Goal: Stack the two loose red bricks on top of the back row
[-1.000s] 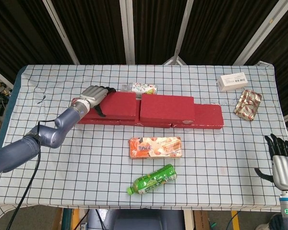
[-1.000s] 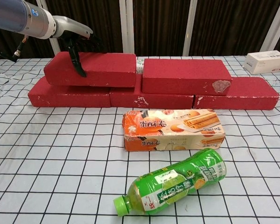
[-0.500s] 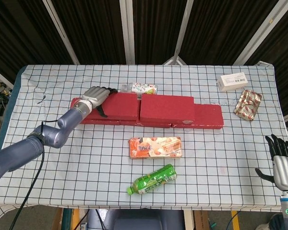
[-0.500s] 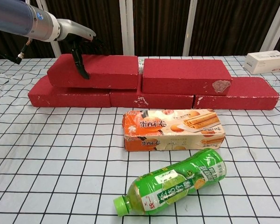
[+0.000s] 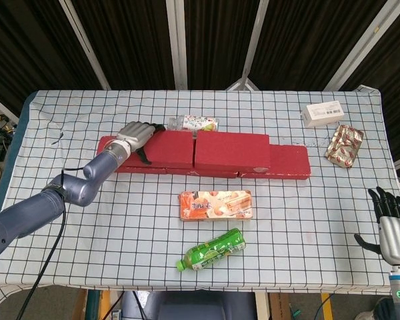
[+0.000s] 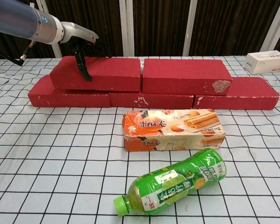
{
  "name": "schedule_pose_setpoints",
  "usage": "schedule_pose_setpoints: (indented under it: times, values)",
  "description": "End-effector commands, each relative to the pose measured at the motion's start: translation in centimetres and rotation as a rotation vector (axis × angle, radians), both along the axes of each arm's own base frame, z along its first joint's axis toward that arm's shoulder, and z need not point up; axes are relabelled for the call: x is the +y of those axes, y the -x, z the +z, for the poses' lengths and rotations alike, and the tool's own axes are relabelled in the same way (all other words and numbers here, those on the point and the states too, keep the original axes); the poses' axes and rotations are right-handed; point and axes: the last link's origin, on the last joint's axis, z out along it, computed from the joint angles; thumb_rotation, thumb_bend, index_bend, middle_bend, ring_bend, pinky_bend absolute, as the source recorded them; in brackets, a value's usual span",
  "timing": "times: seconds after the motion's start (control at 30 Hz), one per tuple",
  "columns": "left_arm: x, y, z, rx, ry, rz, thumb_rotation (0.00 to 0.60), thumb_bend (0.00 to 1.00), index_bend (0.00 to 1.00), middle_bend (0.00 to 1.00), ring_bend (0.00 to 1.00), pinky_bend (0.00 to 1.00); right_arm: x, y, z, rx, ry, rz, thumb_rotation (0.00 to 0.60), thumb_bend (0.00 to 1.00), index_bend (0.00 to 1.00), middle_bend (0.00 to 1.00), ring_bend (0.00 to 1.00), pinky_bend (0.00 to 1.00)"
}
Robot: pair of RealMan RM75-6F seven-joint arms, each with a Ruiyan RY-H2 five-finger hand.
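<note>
Two red bricks lie on top of the back row of red bricks (image 5: 290, 162) (image 6: 151, 100). The upper left brick (image 5: 168, 147) (image 6: 100, 73) almost touches the upper right brick (image 5: 232, 150) (image 6: 184, 76). My left hand (image 5: 136, 133) (image 6: 80, 39) grips the upper left brick at its left end, with the thumb down the front face and the fingers over the back. My right hand (image 5: 393, 229) hangs over the table's near right corner, its fingers apart and holding nothing.
A biscuit box (image 5: 215, 205) (image 6: 172, 129) and a green bottle (image 5: 211, 249) (image 6: 172, 184) lie in front of the bricks. A small bottle (image 5: 193, 123) lies behind them. A white box (image 5: 323, 113) (image 6: 266, 60) and a snack packet (image 5: 345, 145) sit at the back right.
My left hand has slid the upper left brick to the right along the back row, closing the gap to the upper right brick. The right hand has not moved.
</note>
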Motion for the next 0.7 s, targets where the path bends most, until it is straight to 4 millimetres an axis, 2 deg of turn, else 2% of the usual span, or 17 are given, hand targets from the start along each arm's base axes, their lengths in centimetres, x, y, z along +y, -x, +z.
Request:
schedule_pose_setpoints:
  times: [0.03,0.37,0.7]
  values:
    - [0.0,0.0,-0.1,0.001,0.001,-0.001,0.600,0.26,0.38,0.26,0.15,0.21,0.0,0.0,0.0,-0.001,0.000,0.000,0.600,0.22,0.00,0.00,0.00,0.00]
    - [0.1,-0.2,-0.7,-0.003,0.005,0.002,0.600,0.21,0.35,0.26,0.15,0.21,0.0,0.0,0.1,-0.003,0.001,-0.002,0.600,0.22,0.00,0.00,0.00,0.00]
    - [0.2,-0.5,-1.2,-0.009,0.002,0.000,0.600,0.21,0.35,0.26,0.15,0.21,0.0,0.0,0.0,-0.001,-0.001,-0.007,0.600,0.22,0.00,0.00,0.00,0.00]
